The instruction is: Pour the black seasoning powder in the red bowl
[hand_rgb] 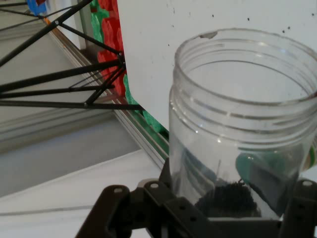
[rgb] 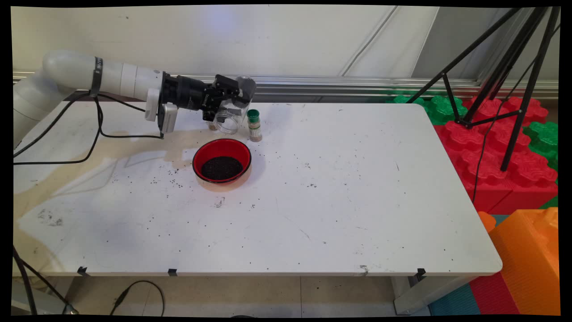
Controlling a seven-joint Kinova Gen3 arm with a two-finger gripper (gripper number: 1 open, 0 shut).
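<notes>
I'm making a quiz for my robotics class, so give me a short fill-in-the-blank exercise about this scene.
1. The gripper holds a clear plastic ____, tipped on its side.
2. The bowl holding dark grains is ____ inside.
3. The small spice bottle behind the bowl has a ____ cap.
4. The tripod at the table's right end is ____ in colour.

Missing words: jar; red; green; black

Arm (rgb: 111, 78) outstretched level from the left, hand (rgb: 230, 105) apparently clamped, rolled sideways.
</notes>
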